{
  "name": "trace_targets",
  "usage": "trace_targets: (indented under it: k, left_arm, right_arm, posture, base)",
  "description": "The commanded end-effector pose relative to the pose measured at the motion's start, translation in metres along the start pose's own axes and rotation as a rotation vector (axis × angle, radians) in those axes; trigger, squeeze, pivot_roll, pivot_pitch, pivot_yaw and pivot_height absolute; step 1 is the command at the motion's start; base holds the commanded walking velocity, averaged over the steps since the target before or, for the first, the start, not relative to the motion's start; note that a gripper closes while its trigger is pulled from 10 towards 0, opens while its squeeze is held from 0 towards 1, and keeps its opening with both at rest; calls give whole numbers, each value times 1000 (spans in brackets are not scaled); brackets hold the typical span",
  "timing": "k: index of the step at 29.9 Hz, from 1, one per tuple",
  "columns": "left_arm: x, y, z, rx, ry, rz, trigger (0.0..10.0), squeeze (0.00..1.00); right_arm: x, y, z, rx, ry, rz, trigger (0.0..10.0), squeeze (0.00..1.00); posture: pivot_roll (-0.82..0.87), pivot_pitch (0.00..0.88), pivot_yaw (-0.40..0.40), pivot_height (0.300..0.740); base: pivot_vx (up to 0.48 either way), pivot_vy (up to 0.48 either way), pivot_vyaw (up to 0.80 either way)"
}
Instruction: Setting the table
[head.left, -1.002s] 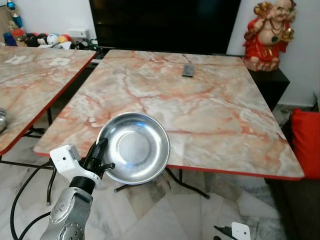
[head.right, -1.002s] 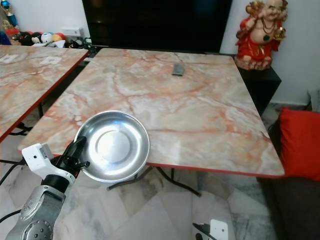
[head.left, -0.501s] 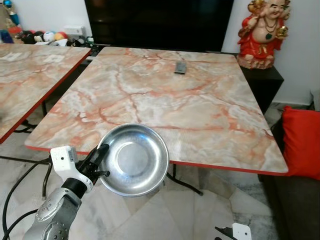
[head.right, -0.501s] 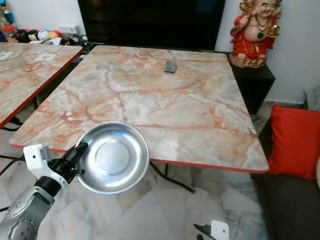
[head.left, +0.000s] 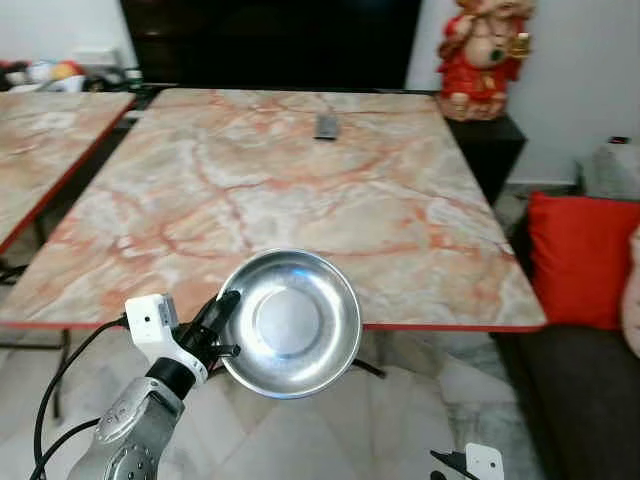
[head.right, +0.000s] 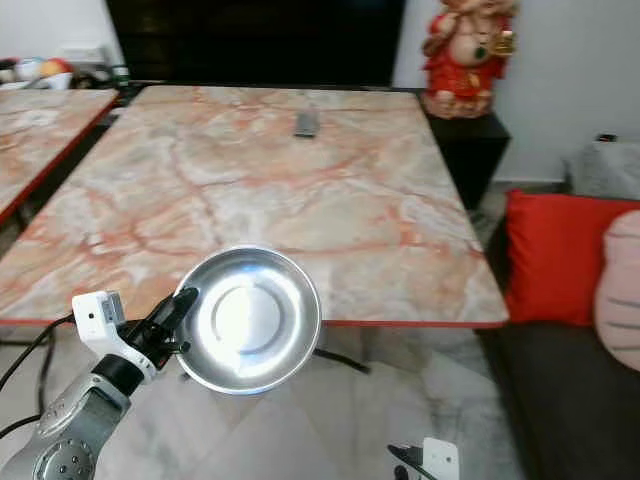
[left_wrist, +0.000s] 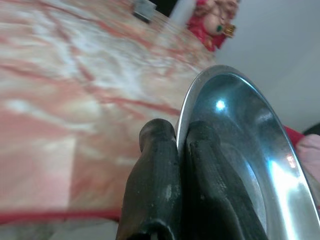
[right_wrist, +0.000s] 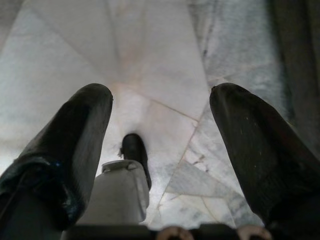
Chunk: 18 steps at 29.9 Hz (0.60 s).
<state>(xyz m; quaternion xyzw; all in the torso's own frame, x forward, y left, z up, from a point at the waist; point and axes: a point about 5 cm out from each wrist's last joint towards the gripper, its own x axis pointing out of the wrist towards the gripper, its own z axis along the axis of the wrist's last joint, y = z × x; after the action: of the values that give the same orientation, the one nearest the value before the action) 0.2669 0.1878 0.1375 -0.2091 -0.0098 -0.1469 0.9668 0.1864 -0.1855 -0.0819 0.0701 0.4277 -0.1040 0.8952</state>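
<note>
View has swung right since a second ago — robot turning along the table (head.left: 300, 190). Left gripper (head.left: 222, 322) stays clamped on the bowl (head.left: 292, 322) rim, at the near edge; right gripper (right_wrist: 160, 150) hangs spread — placement pending.

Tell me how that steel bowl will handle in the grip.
The steel bowl looks rigid and probably light. Its polished rim, pinched edge-on by the left gripper, could slip or pivot. Set on the marble table, it would likely slide easily.
</note>
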Motion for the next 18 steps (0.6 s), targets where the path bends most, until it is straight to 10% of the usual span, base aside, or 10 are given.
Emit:
trace_targets:
  k: [1, 18]
  left_arm:
    - [2, -3, 8, 8, -22, -23, 10000, 0]
    - [2, -11, 7, 7, -2, -60, 10000, 0]
  right_arm:
    - [0, 0, -2, 1, 8, -1, 10000, 0]
    - [-1, 0, -3, 1, 8, 1, 10000, 0]
  posture:
    - [112, 111, -30, 740]
    - [117, 114, -31, 740]
  base:
    - [341, 0, 0]
    - [217, 0, 0]
